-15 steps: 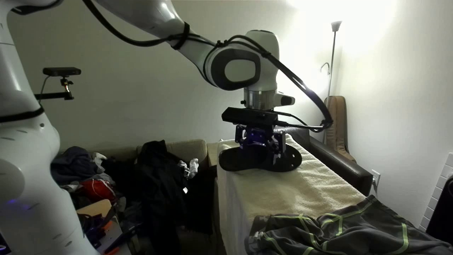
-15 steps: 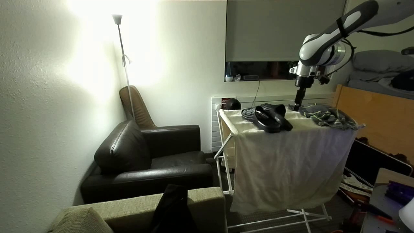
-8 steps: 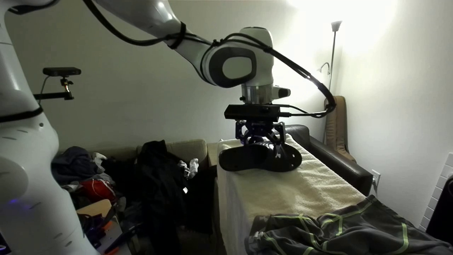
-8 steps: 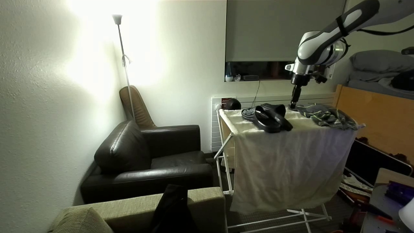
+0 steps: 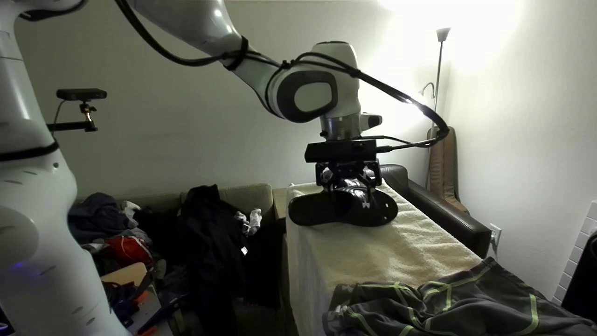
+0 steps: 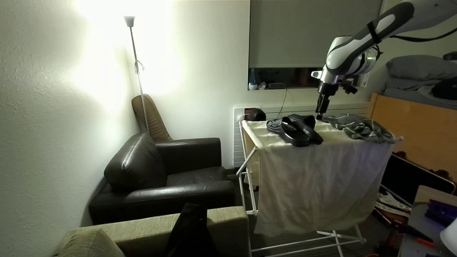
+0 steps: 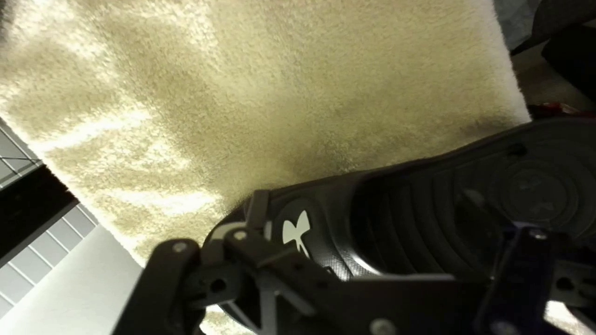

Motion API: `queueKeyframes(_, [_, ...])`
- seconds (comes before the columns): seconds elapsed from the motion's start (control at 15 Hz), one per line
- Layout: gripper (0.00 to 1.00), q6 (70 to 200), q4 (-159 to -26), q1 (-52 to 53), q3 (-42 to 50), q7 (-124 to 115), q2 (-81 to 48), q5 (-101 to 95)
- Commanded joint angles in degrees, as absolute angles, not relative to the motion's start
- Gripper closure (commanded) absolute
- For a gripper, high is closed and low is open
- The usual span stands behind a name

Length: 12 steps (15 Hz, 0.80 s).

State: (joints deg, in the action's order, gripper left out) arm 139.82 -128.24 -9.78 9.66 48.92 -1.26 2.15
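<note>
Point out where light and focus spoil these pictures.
In both exterior views, the wall washes out white around the floor lamp; in an exterior view, the black clothes lose most of their folds in darkness; in the wrist view, glare whitens patches of the cream towel, the black sandal reads very dark, and the gripper looks soft.

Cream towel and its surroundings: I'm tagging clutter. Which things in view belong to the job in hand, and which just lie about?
Seemingly in the job:
black sandals, nearest to the open gripper
cream towel beneath them

Seemingly just lying about:
grey garment with green lines
heaped clothes
armchair
</note>
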Motion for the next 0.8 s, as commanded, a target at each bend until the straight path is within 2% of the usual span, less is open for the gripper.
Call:
queueKeyframes(0.0, [0.00, 143.3, -127.6, -10.1, 9.3, 53.9, -4.0, 5.1])
queueKeyframes(0.73, [0.00, 150.7, -122.9, -12.6, 6.5, 64.7, -12.2, 6.9])
